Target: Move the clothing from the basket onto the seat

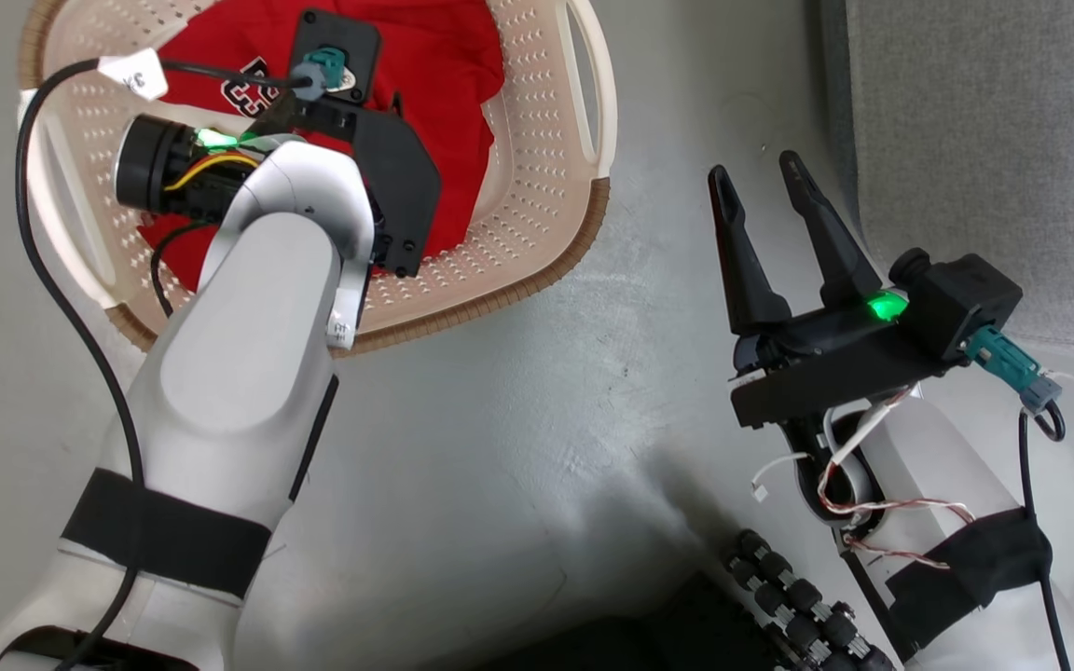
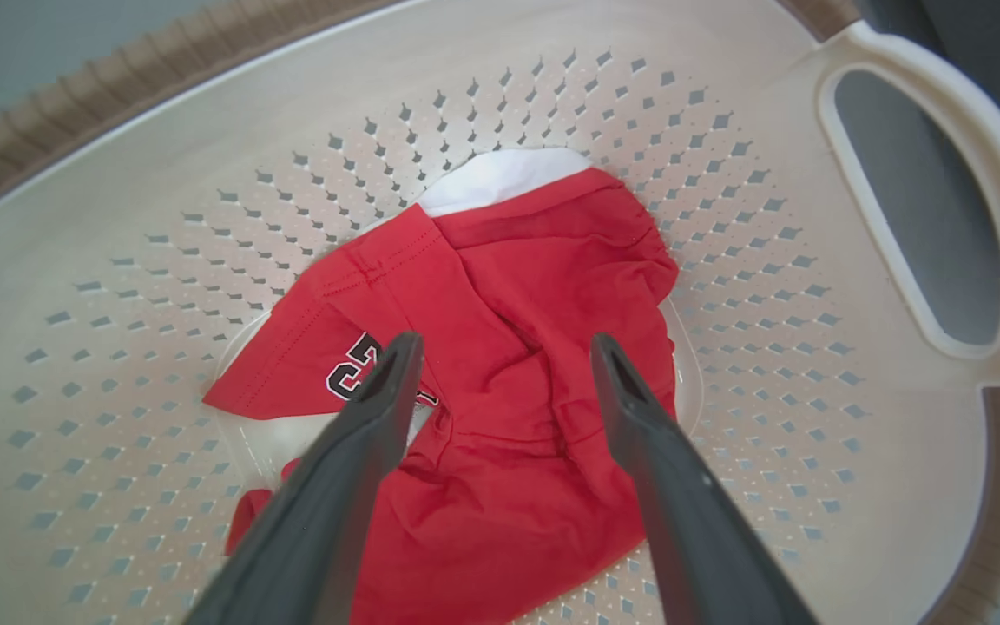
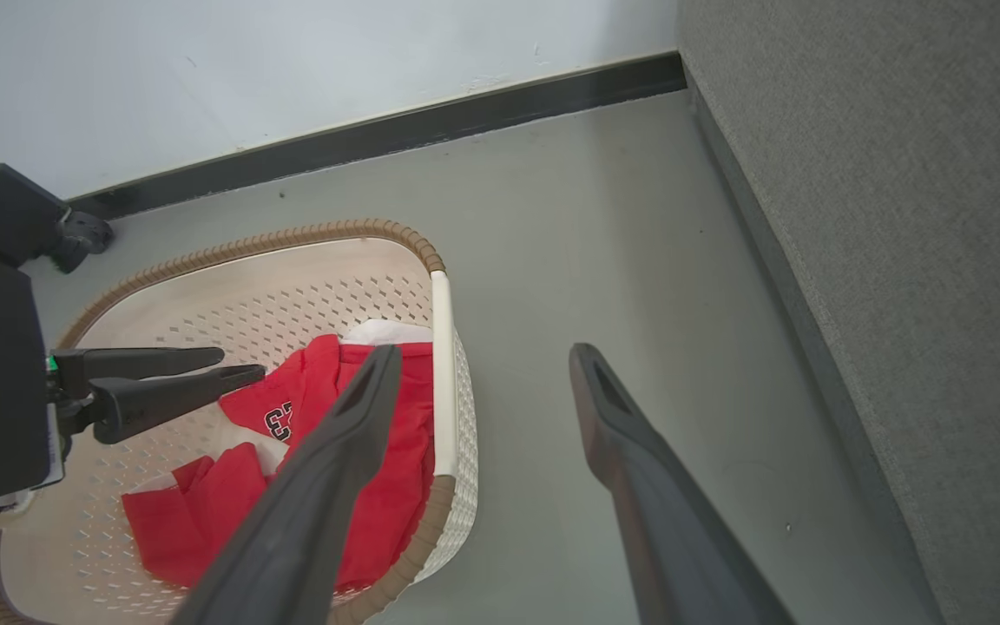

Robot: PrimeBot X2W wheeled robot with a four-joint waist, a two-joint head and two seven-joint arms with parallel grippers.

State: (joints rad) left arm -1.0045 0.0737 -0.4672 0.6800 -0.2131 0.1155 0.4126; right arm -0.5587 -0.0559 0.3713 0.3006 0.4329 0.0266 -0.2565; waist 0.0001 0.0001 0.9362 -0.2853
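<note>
Two arms are held in different poses. The left arm [image 1: 248,317] reaches forward over the basket [image 1: 537,140], with its wrist bent so that the left fingers [image 2: 378,408] point down into the basket. They are spread wide and hold nothing, and their tips are above the crumpled red jersey [image 2: 509,286]. I cannot tell whether they touch the cloth.

The jersey lies bunched on the bottom of the basket. White-edged black digits show on one fold, and a bit of white fabric [image 2: 500,174] peeks out at its far edge. The basket stands on the grey floor [image 1: 546,419].

The right arm [image 1: 947,485] is held back, off to the right of the basket. The right fingers [image 1: 742,261] point forward over bare floor between the basket and the grey sofa seat [image 1: 994,140]. They too are spread apart and empty. The seat is on the right, well apart from the basket.
</note>
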